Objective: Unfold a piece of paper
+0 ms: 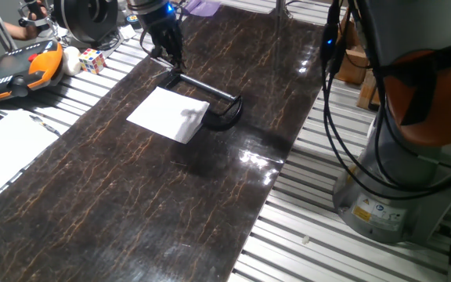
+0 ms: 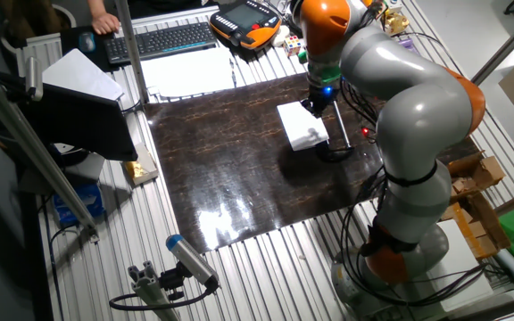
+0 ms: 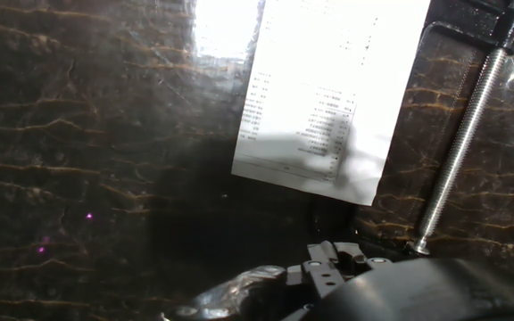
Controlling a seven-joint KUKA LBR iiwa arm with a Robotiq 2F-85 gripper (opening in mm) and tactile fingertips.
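The piece of paper [image 1: 168, 114] lies flat on the dark marbled bench [image 1: 131, 204], its far corner touching the black clamp [image 1: 224, 114]. Beyond it, the pincer [image 1: 165, 53] hangs over the clamp's long bar; whether it is clenched cannot be told.

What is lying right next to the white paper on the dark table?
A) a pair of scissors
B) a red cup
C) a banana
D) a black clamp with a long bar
D: the black clamp with its long bar sits beside the piece of paper on the dark table.
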